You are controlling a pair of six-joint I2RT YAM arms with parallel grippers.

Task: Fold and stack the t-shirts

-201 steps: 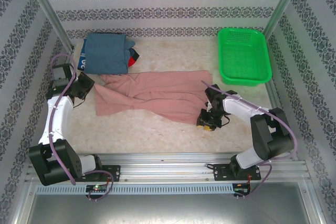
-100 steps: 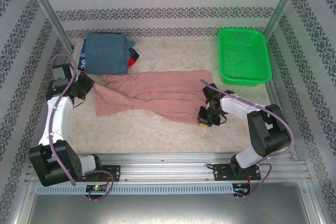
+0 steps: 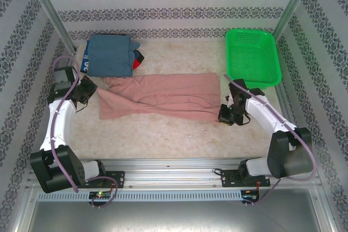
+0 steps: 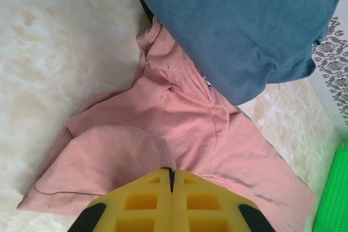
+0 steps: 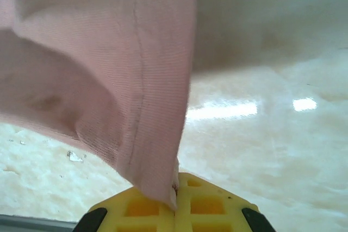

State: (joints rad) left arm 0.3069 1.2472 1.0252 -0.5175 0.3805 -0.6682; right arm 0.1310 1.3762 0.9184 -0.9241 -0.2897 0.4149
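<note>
From the overhead camera I see the pink t-shirt point(image 3: 163, 99) lying stretched across the middle of the table point(image 3: 163, 137), rumpled along its length. The left gripper point(image 3: 88, 91) is at its left end and the right gripper point(image 3: 225, 114) at its near right corner. On the left wrist camera the yellow fingers point(image 4: 147, 199) are pressed together with a fold of pink cloth pinched at their tips. On the right wrist camera the pads point(image 5: 206, 205) are likewise closed on the hem, which is lifted off the surface (the cloth hangs in a drape above them). The folded blue-grey t-shirt point(image 3: 110, 55) sits at the far left corner, overlapping the pink one's collar end, with red and dark cloth point(image 3: 138, 57) peeking out beside it. The green basket point(image 3: 253, 58) is at the far right.
</note>
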